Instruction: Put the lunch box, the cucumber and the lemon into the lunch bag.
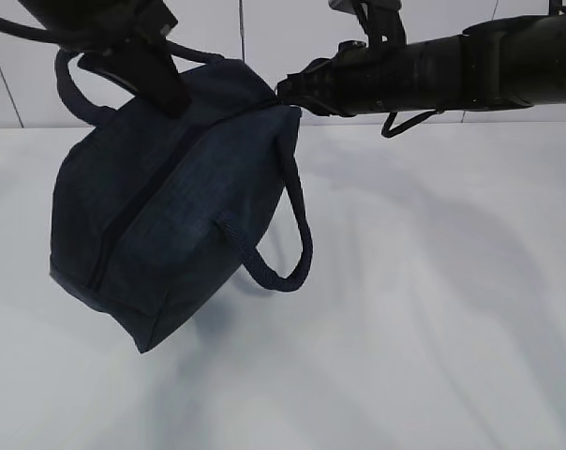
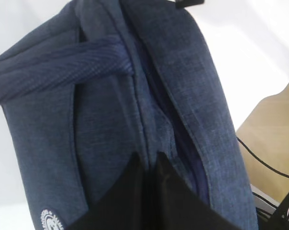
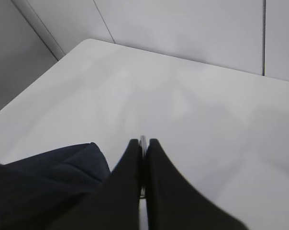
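The dark navy lunch bag (image 1: 161,216) hangs tilted between both arms, its low corner close to the white table (image 1: 433,309). My left gripper (image 1: 166,89) is shut on a fold of the bag's fabric beside the zipper seam (image 2: 148,160); the lunch bag (image 2: 101,120) fills the left wrist view. My right gripper (image 1: 288,94) is shut on the silver zipper pull, which shows as a thin metal ring (image 3: 142,140) between the closed fingertips, with the lunch bag (image 3: 44,187) to their left. One loop handle (image 1: 278,253) dangles down. The lunch box, the cucumber and the lemon are out of view.
The table's far edge (image 3: 173,55) meets a pale tiled wall (image 3: 183,24). Past the table's side, the left wrist view shows wooden floor (image 2: 273,129) with black cables (image 2: 259,163). A round white logo patch (image 2: 51,221) sits low on the bag.
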